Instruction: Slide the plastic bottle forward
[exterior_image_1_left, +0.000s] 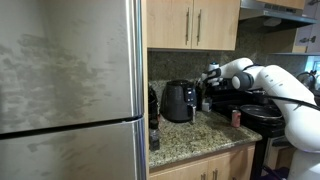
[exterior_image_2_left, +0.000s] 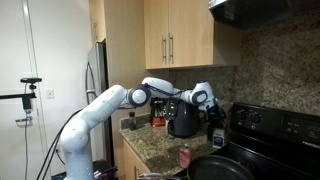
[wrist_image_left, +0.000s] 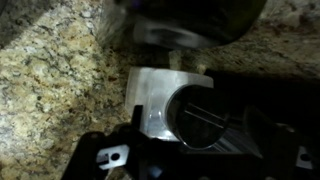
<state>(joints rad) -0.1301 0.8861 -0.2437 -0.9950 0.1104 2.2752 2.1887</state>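
1. Nearest in an exterior view, a black pan (exterior_image_2_left: 215, 168) is sitting on the stove (exterior_image_2_left: 262, 128), and its rim is reaching close to the side edge of the desk.
2. Just beside that pan, the plastic bottle (exterior_image_2_left: 184, 156) is standing upright on the granite desk (exterior_image_2_left: 150, 148). It is close to the front edge and to the edge that meets the stove.
3. Behind the bottle, a strip of bare stone is lying open as far as the air fryer. To the side away from the stove, more bare desk is showing.
4. Farther back, the black air fryer (exterior_image_2_left: 183, 120) is standing mid-desk, well apart from the bottle and taking up much of the depth toward the wall.
5. The gripper (exterior_image_2_left: 215, 118) is hanging beside the air fryer on its stove side, above the desk and well apart from the bottle. Its jaws are apart. The wrist view is showing dark parts and a pale container with a black lid over speckled stone.
6. In an exterior view, a dark slim bottle (exterior_image_1_left: 154, 138) is standing at the far end of the desk, near the fridge (exterior_image_1_left: 70, 90). A tall wooden panel is closing off that end.
7. Farthest back, the stone backsplash (exterior_image_2_left: 270, 70) is bounding the rear edge, and the wooden cabinets (exterior_image_2_left: 185, 35) are hanging over it, limiting the room above.
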